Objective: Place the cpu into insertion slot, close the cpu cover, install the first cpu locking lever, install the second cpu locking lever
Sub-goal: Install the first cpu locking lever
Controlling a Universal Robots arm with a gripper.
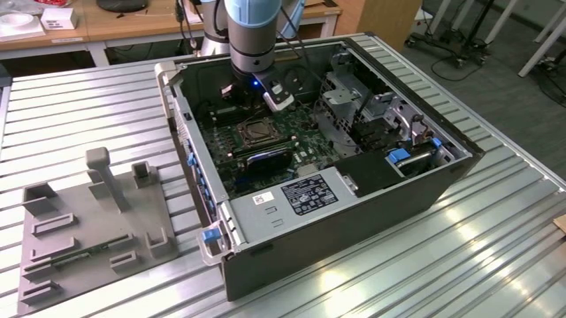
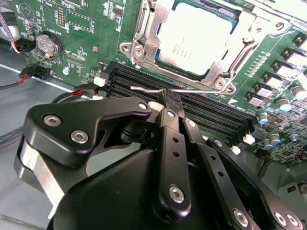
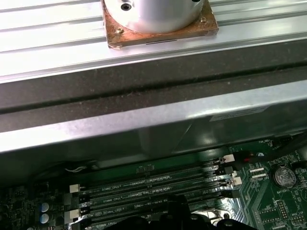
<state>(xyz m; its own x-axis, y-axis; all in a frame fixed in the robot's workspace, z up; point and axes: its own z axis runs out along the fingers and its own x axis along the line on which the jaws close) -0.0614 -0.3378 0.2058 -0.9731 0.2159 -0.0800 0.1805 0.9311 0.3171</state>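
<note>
In the second wrist view the pale square cpu (image 2: 199, 40) lies in its socket with the silvery cpu cover (image 2: 143, 29) folded down around it. A thin wire locking lever (image 2: 144, 89) runs along the socket's near edge. My gripper (image 2: 172, 99) is shut, and its black fingers (image 2: 168, 125) meet with their tips against that lever. In the exterior view the insertion slot (image 1: 257, 131) sits mid-board inside the open case. There the gripper (image 1: 237, 99) hangs just behind the slot, under the arm.
Black memory slots (image 2: 216, 115) lie between gripper and socket. A coin battery (image 2: 49, 44) and loose cables (image 2: 19, 45) sit to one side. The case wall (image 3: 144, 120) stands close behind the gripper. Drive cages (image 1: 354, 106) fill the case's right side. A grey fixture (image 1: 89, 225) rests on the table.
</note>
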